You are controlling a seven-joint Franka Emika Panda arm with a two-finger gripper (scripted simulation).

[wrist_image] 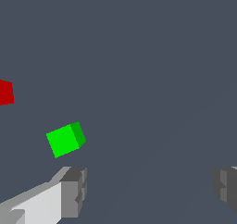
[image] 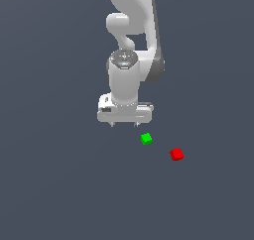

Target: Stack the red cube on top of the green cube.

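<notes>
**Work surface: a single flat, dark slate-grey ground plane (image: pixel 54 184).**

The ground plane fills both the exterior view and the wrist view (wrist_image: pixel 139 56) from edge to edge, with one uniform colour and no texture, markings, seams or visible border. Its shading is even throughout, and no horizon or wall separates it from a background. In the wrist view a faint, slightly lighter diagonal band crosses the plane.
</notes>
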